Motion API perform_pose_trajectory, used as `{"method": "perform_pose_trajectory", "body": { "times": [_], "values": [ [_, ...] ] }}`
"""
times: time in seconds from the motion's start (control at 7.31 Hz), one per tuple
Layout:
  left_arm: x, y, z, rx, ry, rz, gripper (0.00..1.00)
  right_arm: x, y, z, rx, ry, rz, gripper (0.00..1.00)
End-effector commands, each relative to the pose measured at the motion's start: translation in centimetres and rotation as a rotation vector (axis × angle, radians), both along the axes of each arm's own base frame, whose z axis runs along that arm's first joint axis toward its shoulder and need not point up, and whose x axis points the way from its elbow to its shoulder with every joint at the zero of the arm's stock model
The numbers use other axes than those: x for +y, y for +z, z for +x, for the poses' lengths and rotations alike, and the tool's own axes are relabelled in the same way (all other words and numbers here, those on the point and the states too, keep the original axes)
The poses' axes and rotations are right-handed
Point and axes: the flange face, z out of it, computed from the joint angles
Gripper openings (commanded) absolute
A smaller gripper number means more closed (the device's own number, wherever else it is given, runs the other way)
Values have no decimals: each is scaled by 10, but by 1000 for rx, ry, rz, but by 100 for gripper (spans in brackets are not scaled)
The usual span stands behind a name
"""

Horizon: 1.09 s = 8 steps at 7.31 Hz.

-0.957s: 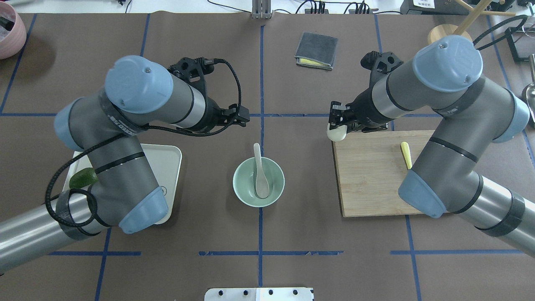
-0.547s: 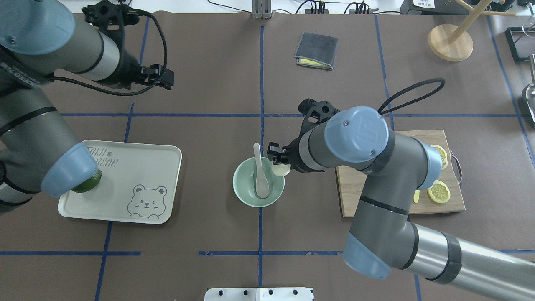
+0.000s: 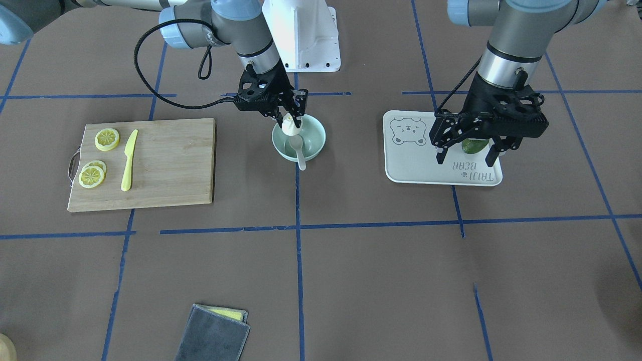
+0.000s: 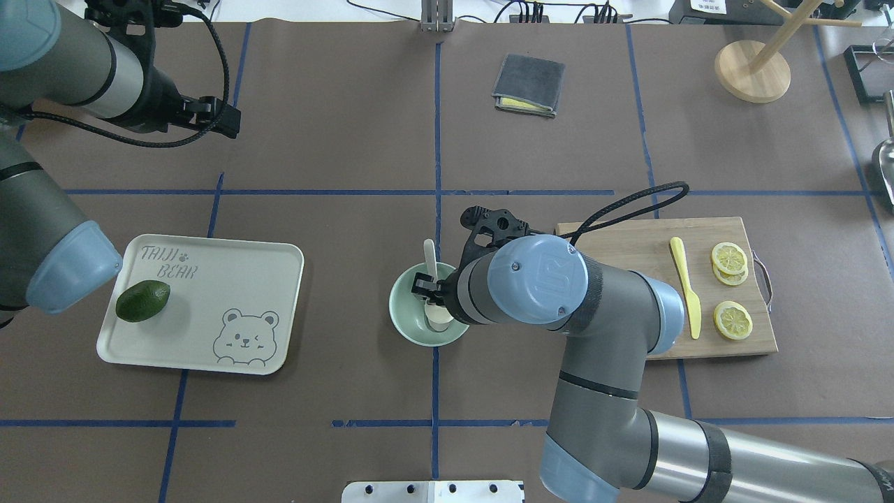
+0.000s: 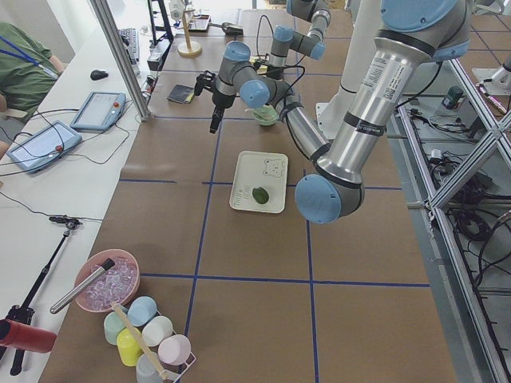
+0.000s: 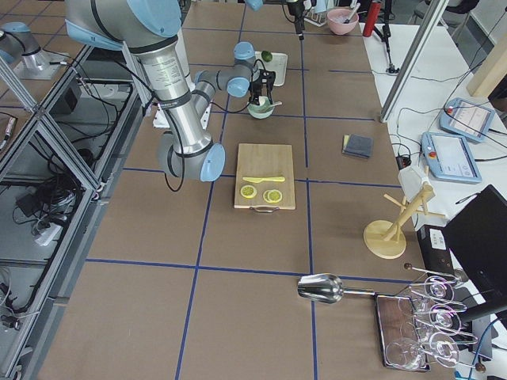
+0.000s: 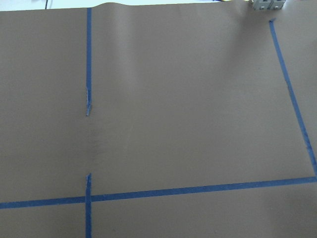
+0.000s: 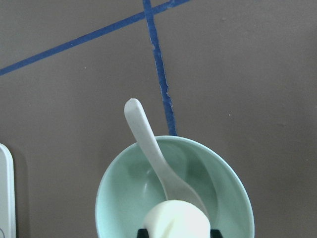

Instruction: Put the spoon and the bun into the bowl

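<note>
bowl (image 4: 404, 318), centre of the overhead frame: spoon (image 8: 148, 144) lies in it, scoop down inside, handle leaning out over the rim toward frame top. bun (image 8: 176, 220) sits inside the rim line, right over the scoop, clamped between the right hand's (image 3: 289, 120) fingers (can't tell whether it touches the spoon or the bowl floor).

tray (image 4: 265, 279), left of the bowl in the overhead: one avocado (image 4: 142, 300) near its left end.

right arm (image 4: 534, 276) comes in from lower right and covers the bowl's right side, hand pointing down.

left hand (image 3: 467, 156): fingers spread wide, raised off the bench (image 4: 335, 140), upper left in the overhead. Its wrist cam shows only bench and blue tape (image 7: 198, 190).
</note>
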Motion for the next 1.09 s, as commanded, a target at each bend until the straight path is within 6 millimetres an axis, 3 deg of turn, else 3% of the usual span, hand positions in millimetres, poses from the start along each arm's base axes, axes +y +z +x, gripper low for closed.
{"method": "perform_pose_trajectory", "body": {
  "times": [0.0,0.27,0.41,0.55,0.68,0.96],
  "values": [
    [-1,3,0,-4,1,-4,100,0,-2,-2,-2,-2,6,99],
    [-2,4,1,-5,1,-6,100,-13,-3,7,-3,19,10,99],
    [-2,6,1,-10,4,-6,100,-28,-7,21,-10,38,14,99],
    [1,26,-5,-34,40,-10,100,-45,1,40,5,40,22,100],
    [-9,28,-32,-26,59,3,100,-59,18,63,41,-1,75,100],
    [-19,69,-94,-64,119,26,100,-100,70,128,157,-82,130,100]
  ]
}}
